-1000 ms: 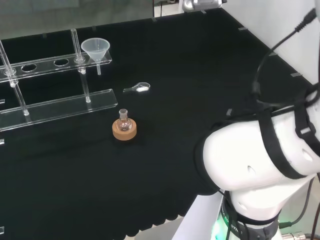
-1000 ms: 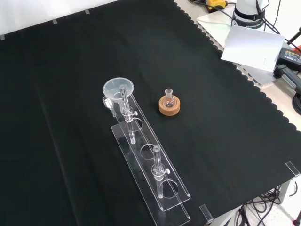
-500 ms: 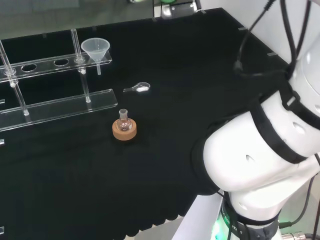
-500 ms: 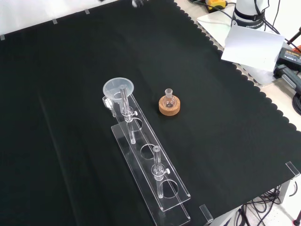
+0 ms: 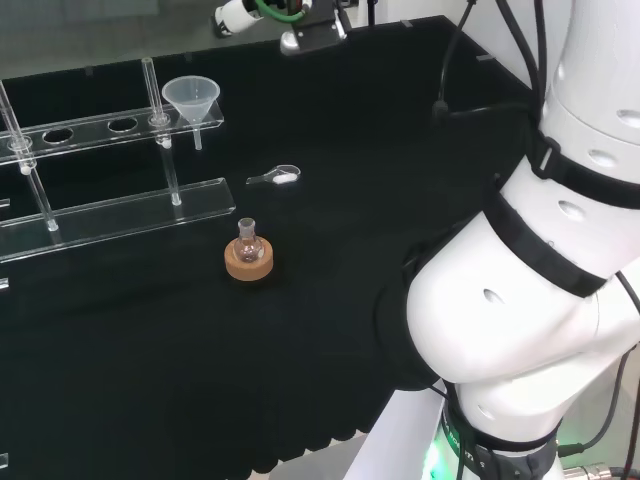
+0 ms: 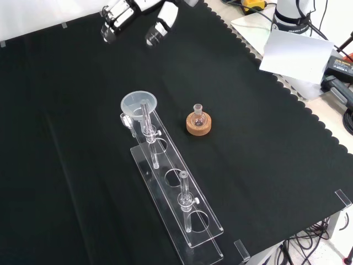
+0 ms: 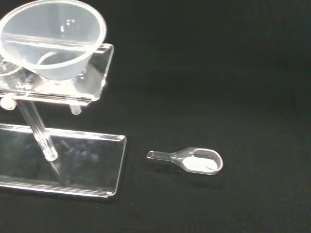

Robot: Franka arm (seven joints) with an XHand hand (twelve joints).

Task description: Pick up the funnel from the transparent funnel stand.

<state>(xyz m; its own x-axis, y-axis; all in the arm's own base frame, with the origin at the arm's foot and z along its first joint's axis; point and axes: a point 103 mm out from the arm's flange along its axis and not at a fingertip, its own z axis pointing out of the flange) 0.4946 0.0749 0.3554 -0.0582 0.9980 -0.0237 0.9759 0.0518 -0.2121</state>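
Note:
A clear funnel (image 5: 192, 97) (image 6: 139, 104) (image 7: 53, 36) sits in the end hole of the transparent funnel stand (image 5: 110, 127) (image 6: 176, 193) (image 7: 63, 165). In the front view the hand (image 6: 135, 14) reaches in at the top edge, well above the funnel and apart from it, its fingers fairly straight with nothing between them. In the head view the hand (image 5: 260, 14) shows at the top edge, behind and right of the funnel.
A small round flask (image 5: 247, 240) (image 6: 198, 116) stands on a cork ring (image 5: 248, 262) (image 6: 198, 125) near the stand. A small clear scoop with white powder (image 5: 279, 178) (image 7: 192, 161) lies on the black cloth beside the stand's end. The arm's white links (image 5: 540, 280) rise at the head view's right.
The hand has come into the front view from the top edge, toward the funnel. The arm's white links have swung up and over. The ware has not moved.

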